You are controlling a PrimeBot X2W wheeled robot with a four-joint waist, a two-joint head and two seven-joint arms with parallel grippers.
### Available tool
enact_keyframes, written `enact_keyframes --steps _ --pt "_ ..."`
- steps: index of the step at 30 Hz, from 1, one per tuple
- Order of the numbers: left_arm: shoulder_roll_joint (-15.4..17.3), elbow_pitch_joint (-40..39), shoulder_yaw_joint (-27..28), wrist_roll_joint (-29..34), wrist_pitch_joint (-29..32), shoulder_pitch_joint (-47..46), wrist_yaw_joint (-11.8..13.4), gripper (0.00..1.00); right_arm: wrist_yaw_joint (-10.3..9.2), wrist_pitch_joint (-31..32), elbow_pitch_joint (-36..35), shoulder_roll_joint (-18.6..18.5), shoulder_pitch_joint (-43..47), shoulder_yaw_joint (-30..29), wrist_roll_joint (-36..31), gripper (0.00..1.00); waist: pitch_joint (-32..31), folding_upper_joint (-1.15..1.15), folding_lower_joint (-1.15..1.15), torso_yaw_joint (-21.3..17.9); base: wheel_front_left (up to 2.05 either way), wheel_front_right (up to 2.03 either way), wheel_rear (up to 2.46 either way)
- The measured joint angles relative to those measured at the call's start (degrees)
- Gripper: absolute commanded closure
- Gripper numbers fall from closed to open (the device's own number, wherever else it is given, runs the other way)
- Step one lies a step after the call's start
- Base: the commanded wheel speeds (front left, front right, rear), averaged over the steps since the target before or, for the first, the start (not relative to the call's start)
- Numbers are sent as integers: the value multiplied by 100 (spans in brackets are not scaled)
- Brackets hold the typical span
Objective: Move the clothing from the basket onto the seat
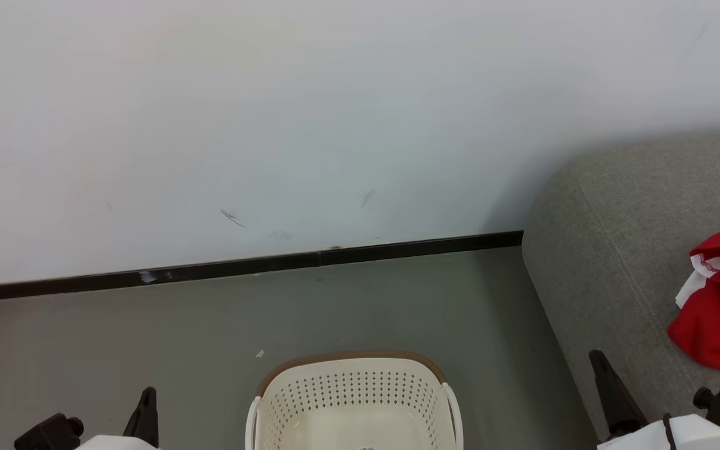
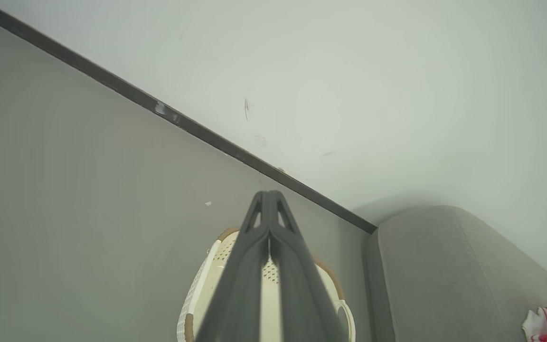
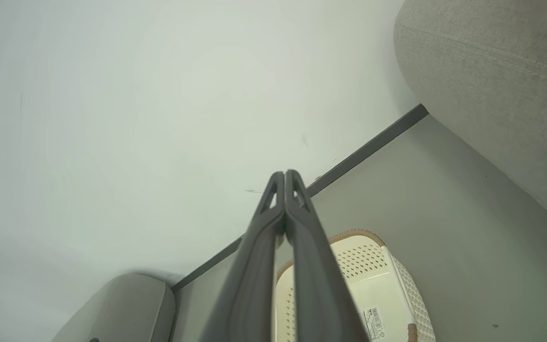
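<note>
Left gripper point(image 2: 269, 194) has its two dark fingers pressed together on nothing, at the head view's lower left. The right gripper point(image 3: 284, 175), at the lower right, is closed the same way and bare, its tip showing against the seat point(image 1: 616, 262). Between them at bottom centre the basket point(image 1: 350, 358) stands on grey floor point(image 1: 147, 350), just beside the seat. Red clothing point(image 1: 719, 319) lies on the seat at the right edge. White wall point(image 1: 272, 112) and black baseboard point(image 1: 241, 267) run behind.

A home-like room with grey sofa point(image 1: 622, 250), laundry basket point(image 1: 350, 384), white wall point(image 1: 310, 106).
</note>
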Motion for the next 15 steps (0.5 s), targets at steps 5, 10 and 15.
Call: enact_keyframes --steps 5,10,15 --pt "-22 -7 93 -355 93 -2 -99 100 0 77 54 -21 -29 -23 460 100 16 0 -9 6 0 0 0" --pt "-49 -15 192 -708 186 -9 -202 100 0 134 142 -52 -120 -40 931 100 48 0 -33 12 0 0 0" --pt "-78 -23 286 -1063 289 -26 -308 100 0 234 208 -88 -219 -59 1384 100 89 0 -58 18 0 0 0"
